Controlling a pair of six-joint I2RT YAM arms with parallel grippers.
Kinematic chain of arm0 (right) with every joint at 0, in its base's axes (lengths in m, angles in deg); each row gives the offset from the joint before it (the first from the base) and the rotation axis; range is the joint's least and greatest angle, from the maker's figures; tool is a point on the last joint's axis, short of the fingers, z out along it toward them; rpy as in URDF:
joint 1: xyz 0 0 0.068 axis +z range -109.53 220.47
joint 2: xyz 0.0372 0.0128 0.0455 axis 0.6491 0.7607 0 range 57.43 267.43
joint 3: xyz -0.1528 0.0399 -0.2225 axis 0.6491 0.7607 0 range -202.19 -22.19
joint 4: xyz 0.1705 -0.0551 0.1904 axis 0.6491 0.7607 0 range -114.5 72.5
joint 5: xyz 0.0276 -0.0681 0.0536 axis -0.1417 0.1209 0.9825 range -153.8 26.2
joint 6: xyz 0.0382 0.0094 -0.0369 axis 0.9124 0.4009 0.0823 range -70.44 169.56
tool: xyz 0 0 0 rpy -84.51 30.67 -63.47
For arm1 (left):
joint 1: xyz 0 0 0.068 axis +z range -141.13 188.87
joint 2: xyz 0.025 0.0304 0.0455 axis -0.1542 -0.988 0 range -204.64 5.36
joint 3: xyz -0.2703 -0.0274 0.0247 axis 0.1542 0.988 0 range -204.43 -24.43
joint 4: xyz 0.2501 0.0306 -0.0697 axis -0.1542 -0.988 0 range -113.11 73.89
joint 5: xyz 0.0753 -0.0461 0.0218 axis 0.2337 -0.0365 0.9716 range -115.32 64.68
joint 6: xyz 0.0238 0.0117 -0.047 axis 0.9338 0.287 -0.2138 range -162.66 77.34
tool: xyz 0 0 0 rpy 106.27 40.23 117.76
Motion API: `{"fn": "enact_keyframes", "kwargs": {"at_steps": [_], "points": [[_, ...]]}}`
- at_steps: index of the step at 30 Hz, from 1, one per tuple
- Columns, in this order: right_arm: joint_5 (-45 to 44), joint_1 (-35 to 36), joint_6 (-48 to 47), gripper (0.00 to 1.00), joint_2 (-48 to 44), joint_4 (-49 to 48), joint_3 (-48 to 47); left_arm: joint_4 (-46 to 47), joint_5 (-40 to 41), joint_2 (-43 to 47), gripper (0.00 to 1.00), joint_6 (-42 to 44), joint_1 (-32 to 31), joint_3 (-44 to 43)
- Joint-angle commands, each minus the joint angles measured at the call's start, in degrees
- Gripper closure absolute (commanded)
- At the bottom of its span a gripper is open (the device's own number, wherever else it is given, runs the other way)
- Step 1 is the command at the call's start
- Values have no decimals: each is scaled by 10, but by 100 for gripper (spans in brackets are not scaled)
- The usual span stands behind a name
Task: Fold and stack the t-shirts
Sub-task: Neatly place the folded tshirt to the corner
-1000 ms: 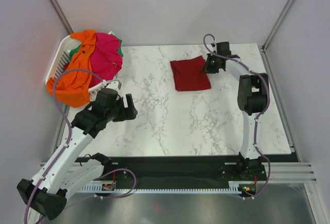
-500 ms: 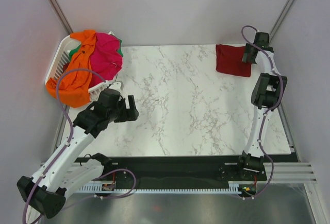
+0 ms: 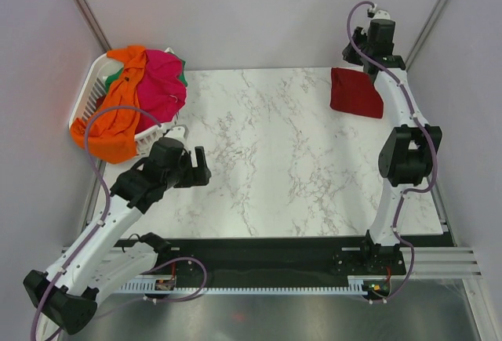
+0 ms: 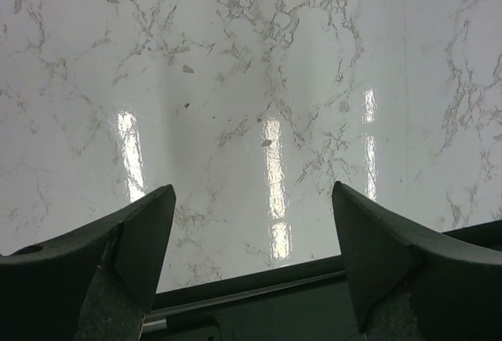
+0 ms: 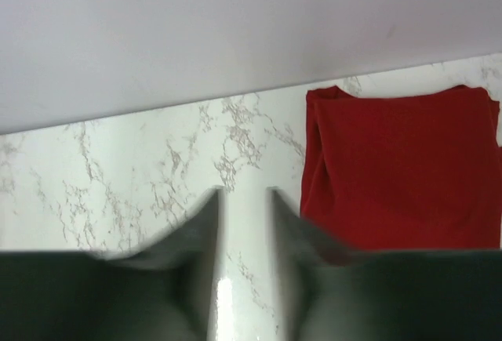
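A folded dark red t-shirt (image 3: 357, 92) lies flat at the table's far right corner; it also shows in the right wrist view (image 5: 400, 176). My right gripper (image 3: 353, 49) is raised just beyond its far edge, its jaws a narrow gap apart and empty (image 5: 245, 215), with the shirt to the right of the fingers. An orange t-shirt (image 3: 118, 121), a hot pink t-shirt (image 3: 161, 82) and a bit of a green one (image 3: 182, 77) are heaped in the basket. My left gripper (image 3: 200, 165) hovers open and empty over bare marble (image 4: 251, 223).
The white slatted laundry basket (image 3: 86, 90) stands at the far left corner, with the orange shirt hanging over its near rim. Enclosure walls rise close behind the red shirt and along both sides. The table's near edge shows in the left wrist view (image 4: 259, 286).
My right gripper carried the red shirt from the table's middle back to the far right corner, let go of it and lifted away. The left arm barely moved.
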Motion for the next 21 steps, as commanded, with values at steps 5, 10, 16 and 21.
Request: {"fn": "enact_keyframes", "kwargs": {"at_steps": [5,10,16,21], "points": [[64,-51,117,100,96,-29,-4,11,26,15,12,-3,-15,1],[62,-52,120,100,137,-34,-14,11,26,16,12,-2,-16,0],[58,-51,125,100,181,-40,-32,11,24,12,12,-2,-16,0],[72,-47,138,100,218,-53,-39,11,24,7,12,-2,-15,0]]}}
